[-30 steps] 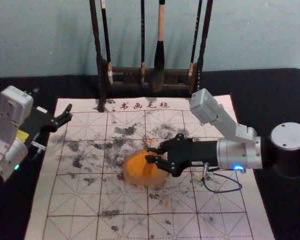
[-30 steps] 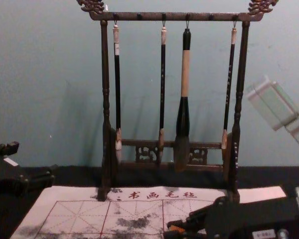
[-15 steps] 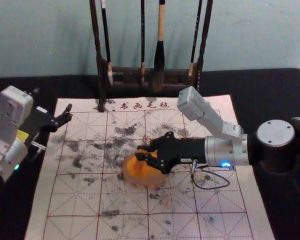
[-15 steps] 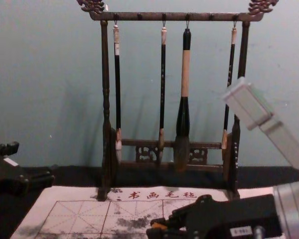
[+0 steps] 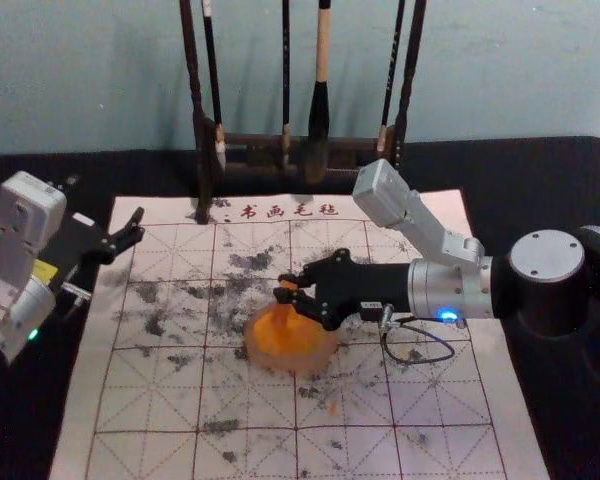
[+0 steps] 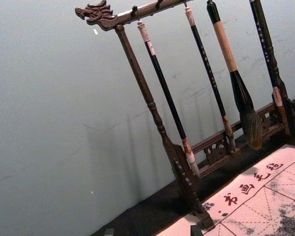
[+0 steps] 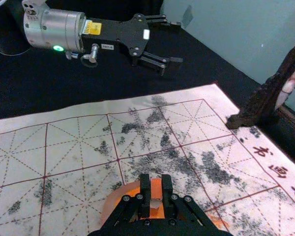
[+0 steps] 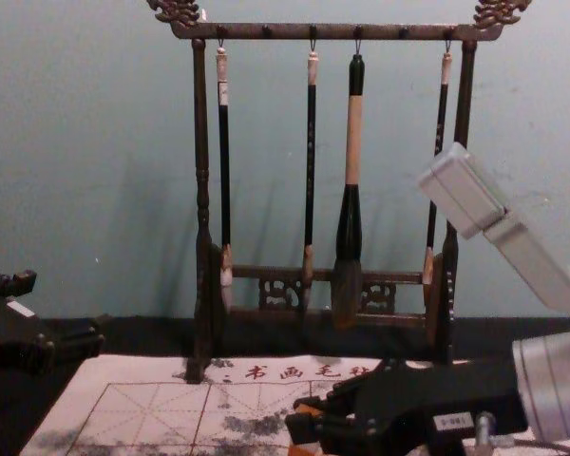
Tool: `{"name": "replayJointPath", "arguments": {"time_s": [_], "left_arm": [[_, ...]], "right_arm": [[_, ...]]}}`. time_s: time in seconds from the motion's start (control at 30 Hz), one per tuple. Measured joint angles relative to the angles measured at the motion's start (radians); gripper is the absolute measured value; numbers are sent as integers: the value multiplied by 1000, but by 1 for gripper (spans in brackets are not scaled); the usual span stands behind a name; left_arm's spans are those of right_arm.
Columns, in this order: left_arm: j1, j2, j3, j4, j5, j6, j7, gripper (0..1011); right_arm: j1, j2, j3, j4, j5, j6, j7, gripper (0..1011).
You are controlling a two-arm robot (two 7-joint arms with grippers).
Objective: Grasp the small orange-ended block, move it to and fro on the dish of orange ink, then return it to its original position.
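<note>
In the head view, we see the right gripper (image 5: 288, 289) over the far part of a round, translucent dish (image 5: 323, 358) of orange ink, gripping the slim orange-ended block (image 5: 282, 308); the left gripper (image 5: 105, 207) sits parked beside the blotched mat (image 5: 140, 400), jaws wide. In the right wrist view, black jaws pinch the flat-faced block. In the chest view, we find bristled brushes (image 8: 353, 142) on a carved rack (image 8: 201, 142).

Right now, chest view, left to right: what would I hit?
Left gripper, rack's left post, first thin brush, second thin brush, thick brush, third thin brush, rack's right post.
</note>
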Motion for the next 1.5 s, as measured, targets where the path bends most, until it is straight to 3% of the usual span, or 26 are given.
{"name": "replayJointPath", "arguments": {"time_s": [0.73,1.5], "left_arm": [[0,0,0,0,0,0,0,1001],[0,0,0,0,0,0,0,1001]], "right_arm": [[-36,54,42,-52,10,1,-10,143],[-77,97,37,-115,22,10,8,143]]}}
